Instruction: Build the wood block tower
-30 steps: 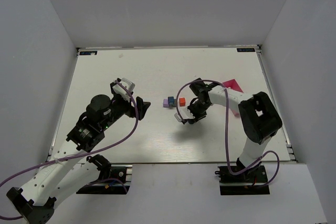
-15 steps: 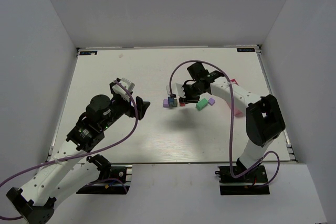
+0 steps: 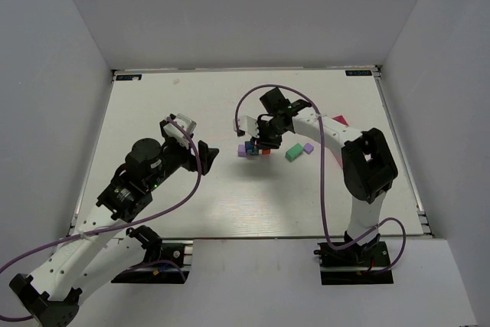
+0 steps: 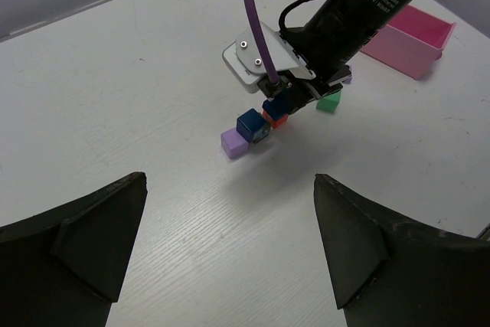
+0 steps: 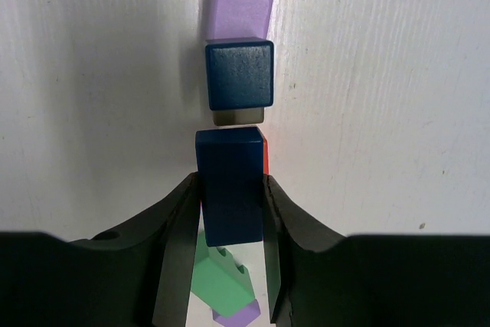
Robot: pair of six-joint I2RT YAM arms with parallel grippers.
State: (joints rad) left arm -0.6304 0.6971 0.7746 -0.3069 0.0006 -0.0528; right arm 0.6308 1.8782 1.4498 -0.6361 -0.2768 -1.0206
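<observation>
Right pincer [image 5: 230, 189] clamps square-edged navy brick [image 5: 228, 166] above red cube [image 4: 277, 119]; left pincer [image 4: 230, 181] gaping, holding nothing, over wood-grain white tabletop [image 4: 115, 97].

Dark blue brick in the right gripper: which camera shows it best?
Right wrist view: the dark blue brick fills the centre, clamped in the right gripper over a red block. Left wrist shows it small, partly hidden beneath that gripper. Top external hides it almost entirely under the gripper.
</observation>
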